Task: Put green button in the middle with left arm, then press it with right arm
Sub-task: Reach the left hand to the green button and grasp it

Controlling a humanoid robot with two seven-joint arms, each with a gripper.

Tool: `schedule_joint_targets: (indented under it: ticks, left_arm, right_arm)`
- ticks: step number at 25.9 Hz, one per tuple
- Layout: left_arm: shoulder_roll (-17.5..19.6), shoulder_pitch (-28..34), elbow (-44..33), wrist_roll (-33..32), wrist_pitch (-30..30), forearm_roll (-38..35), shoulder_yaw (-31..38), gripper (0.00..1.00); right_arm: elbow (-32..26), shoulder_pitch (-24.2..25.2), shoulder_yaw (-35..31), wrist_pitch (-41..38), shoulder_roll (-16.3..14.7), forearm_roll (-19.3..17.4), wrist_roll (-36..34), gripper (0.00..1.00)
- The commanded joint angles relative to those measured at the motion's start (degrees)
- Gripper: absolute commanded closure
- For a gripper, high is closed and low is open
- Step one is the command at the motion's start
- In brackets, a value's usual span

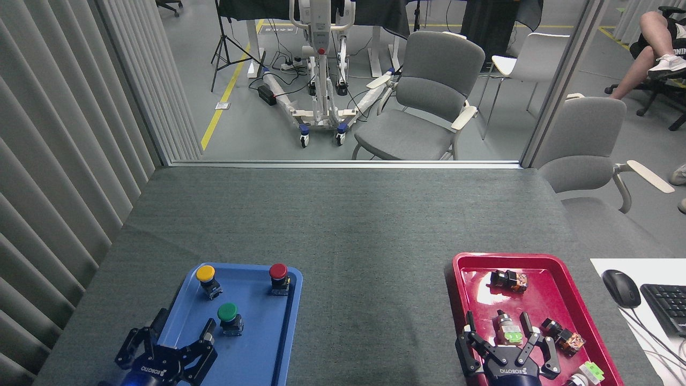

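Three buttons on one blue tray (278,343), green button (228,315) nearest, left claw (181,328) and right claw (497,324) both spread open

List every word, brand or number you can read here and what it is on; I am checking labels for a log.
"ROBOTIQ" on the left gripper, near its base.
"ROBOTIQ" on the right gripper, near its base.
White letters on the seated person's dark clothing at the top right are cut off and not readable.
Markings on the keyboard keys are too small to read.
No readable text on the trays or the buttons.
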Motion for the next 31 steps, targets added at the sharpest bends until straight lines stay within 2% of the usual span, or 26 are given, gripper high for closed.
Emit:
schedule_joint_targets:
  ticks: [1, 7, 9, 14, 19, 26, 31]
  left_arm:
    - [0.5, -0.4, 2.6, 0.6, 2.9, -0.1, -3.0, 0.01]
    - [0.5, -0.4, 3.2, 1.4, 3.4, 0.0, -3.2, 0.01]
    - [0.4, -0.7, 5.5, 1.4, 3.5, 0.1, -3.4, 0.01]
    - [1.5, -7.4, 15.9, 1.3, 3.7, 0.2, -8.1, 0.01]
    - [1.9, -11.2, 20.4, 1.4, 3.5, 0.2, -9.0, 0.01]
    - [1.2, -12.7, 22.2, 1.5, 3.6, 0.2, -12.3, 0.01]
    - [0.9, -15.4, 27.2, 2.3, 3.7, 0.3, -14.0, 0.02]
  right_arm:
    - [0.0, -0.1, 0.0, -0.3, 0.2, 0.1, 0.0, 0.0]
    - [0.0, -0.1, 0.0, -0.4, 0.2, 0.1, 0.0, 0.0]
    - [0.0, -0.1, 0.0, -0.4, 0.2, 0.1, 0.0, 0.0]
    - [0.1, 0.0, 0.0, -0.4, 0.0, 0.1, 0.0, 0.0]
    - [0.0, -0.1, 0.0, -0.4, 0.0, 0.1, 0.0, 0.0]
    - [0.0, 0.0, 0.0, -0.4, 0.0, 0.1, 0.0, 0.0]
    - [0.0, 0.0, 0.0, -0.4, -0.1, 0.1, -0.1, 0.0]
